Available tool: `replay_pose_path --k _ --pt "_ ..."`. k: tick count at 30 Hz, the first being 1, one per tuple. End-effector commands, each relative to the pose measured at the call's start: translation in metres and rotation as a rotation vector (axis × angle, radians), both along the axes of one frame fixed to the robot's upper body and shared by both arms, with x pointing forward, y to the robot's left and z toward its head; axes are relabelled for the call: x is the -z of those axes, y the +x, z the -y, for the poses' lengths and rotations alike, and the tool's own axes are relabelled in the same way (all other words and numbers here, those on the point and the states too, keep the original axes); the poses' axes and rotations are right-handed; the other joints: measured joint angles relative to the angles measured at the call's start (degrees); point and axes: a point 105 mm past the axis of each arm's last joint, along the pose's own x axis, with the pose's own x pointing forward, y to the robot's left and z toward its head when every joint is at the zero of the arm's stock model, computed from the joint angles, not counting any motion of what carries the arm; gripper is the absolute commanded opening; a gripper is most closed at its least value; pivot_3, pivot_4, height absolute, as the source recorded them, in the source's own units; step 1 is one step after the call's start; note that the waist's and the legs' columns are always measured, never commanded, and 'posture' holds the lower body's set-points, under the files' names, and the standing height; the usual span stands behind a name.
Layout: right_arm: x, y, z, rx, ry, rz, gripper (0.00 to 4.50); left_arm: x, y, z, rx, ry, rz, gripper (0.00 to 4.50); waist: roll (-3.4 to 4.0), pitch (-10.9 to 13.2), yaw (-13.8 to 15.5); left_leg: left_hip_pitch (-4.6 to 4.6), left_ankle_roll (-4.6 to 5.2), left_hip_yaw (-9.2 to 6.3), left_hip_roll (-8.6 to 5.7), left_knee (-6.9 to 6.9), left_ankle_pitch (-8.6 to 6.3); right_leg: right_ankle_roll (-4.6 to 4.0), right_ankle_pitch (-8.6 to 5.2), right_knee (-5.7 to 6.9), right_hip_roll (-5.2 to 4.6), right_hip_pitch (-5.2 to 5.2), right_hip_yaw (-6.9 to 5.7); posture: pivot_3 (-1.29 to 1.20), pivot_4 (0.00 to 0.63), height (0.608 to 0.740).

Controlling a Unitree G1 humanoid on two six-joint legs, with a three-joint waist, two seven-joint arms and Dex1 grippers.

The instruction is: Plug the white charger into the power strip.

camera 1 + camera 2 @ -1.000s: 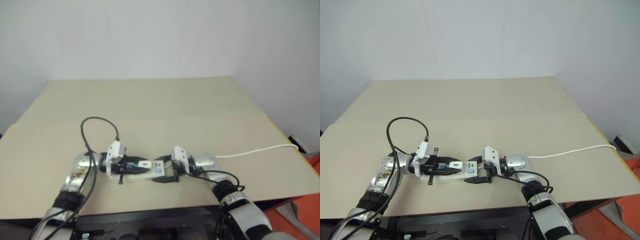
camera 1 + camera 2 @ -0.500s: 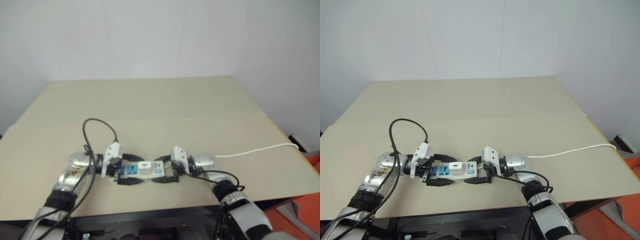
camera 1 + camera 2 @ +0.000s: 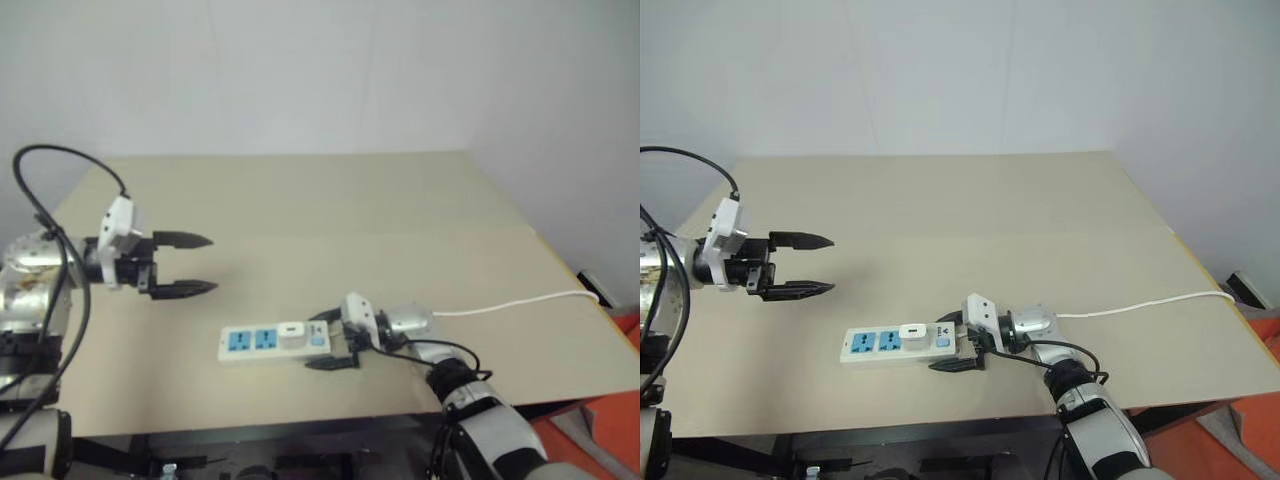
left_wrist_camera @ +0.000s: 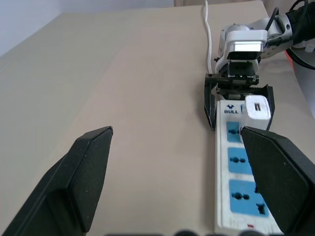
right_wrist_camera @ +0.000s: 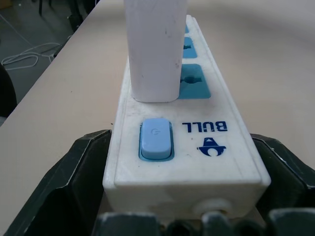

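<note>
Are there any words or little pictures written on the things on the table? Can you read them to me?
"BULL": blue letters on the long flat white plastic power strip, at its switch end, beside a small blue logo mark.
A power symbol: on the small blue switch.
A short red mark at the strip's other end, seen from the left wrist, is too small to read.
The small white plastic cube charger shows no readable text.

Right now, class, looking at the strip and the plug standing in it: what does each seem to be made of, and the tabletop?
The power strip: probably moulded white plastic, smooth and faintly glossy, with printed blue lettering and blue socket faces.
The white charger: likely matte white plastic, with faint scuff marks on its side.
The table: a beige, matte, even surface, perhaps laminate or board; the material is unclear.
</note>
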Motion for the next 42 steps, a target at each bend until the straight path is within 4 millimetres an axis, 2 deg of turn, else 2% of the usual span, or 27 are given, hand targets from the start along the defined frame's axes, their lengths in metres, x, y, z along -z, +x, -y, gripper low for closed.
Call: replay_pose_path --k 1,4,6,9,15,20,24,33,42 --pt "0.019 -0.001 0.023 0.068 -0.084 -0.049 4.48 -0.002 -0.002 0.003 0.01 0.0 0.031 4.5 -0.04 0.0 0.3 -0.03 0.0 0.01 0.0 0.0 0.0 0.0 0.0 -0.04 -0.02 0.0 0.0 0.0 0.15 0.74" --pt "0.002 0.003 0.038 0.112 -0.061 0.004 4.48 0.003 -0.005 0.007 0.02 -0.006 0.024 4.5 -0.01 0.1 1.0 -0.27 0.0 0.0 -0.06 0.01 0.0 0.03 0.04 -0.21 -0.14 -0.11 0.01 0.0 0.15 0.74" --pt "-0.013 -0.002 0.055 0.123 -0.062 0.031 4.48 0.007 -0.005 0.01 0.029 -0.02 0.024 4.5 0.03 0.1 1.9 -0.58 0.0 0.02 -0.08 0.02 0.0 -0.11 0.21 -0.32 -0.17 -0.3 -0.05 0.0 0.15 0.74" --pt "-0.031 -0.02 0.082 0.143 -0.073 0.036 4.48 0.013 -0.003 0.019 0.051 -0.039 0.019 4.5 0.08 0.2 3.1 -1.4 0.09 0.16 -0.25 0.07 -0.05 -0.1 0.22 -0.28 -0.5 -0.97 -0.27 0.0 0.15 0.74" --pt "-0.055 -0.045 0.129 0.272 -0.107 0.048 4.48 0.021 -0.001 0.03 0.083 -0.038 0.017 4.5 0.11 0.2 2.7 -2.57 0.47 0.12 -0.43 0.55 -0.28 0.01 0.21 -0.34 -0.56 -1.86 -0.42 0.0 0.15 0.74" --pt "-0.073 -0.059 0.169 0.395 -0.144 0.071 4.48 0.017 -0.008 0.027 0.099 -0.015 0.019 4.5 0.04 0.4 2.5 -2.69 0.49 0.14 -0.5 0.7 -0.29 0.18 0.28 -0.34 -0.58 -1.92 -0.38 0.0 0.15 0.74" --pt "-0.082 -0.065 0.19 0.458 -0.171 0.088 4.48 0.013 -0.012 0.02 0.084 -0.004 0.026 4.5 0.0 0.5 2.5 -2.63 0.49 0.13 -0.51 0.74 -0.29 0.23 0.29 -0.33 -0.57 -1.85 -0.36 0.0 0.15 0.74" --pt "-0.098 -0.07 0.215 0.533 -0.205 0.117 4.48 0.013 -0.024 0.01 0.076 0.043 -0.006 4.5 0.0 0.5 2.5 -2.53 0.47 0.14 -0.49 0.87 -0.27 0.26 0.3 -0.24 -0.55 -1.75 -0.31 0.0 0.15 0.74" --pt "-0.107 -0.066 0.218 0.525 -0.215 0.134 4.48 0.016 -0.024 0.012 0.089 0.081 -0.032 4.5 0.0 0.5 2.5 -2.52 0.47 0.14 -0.52 0.95 -0.27 0.28 0.33 -0.22 -0.56 -1.7 -0.3 0.0 0.15 0.74"
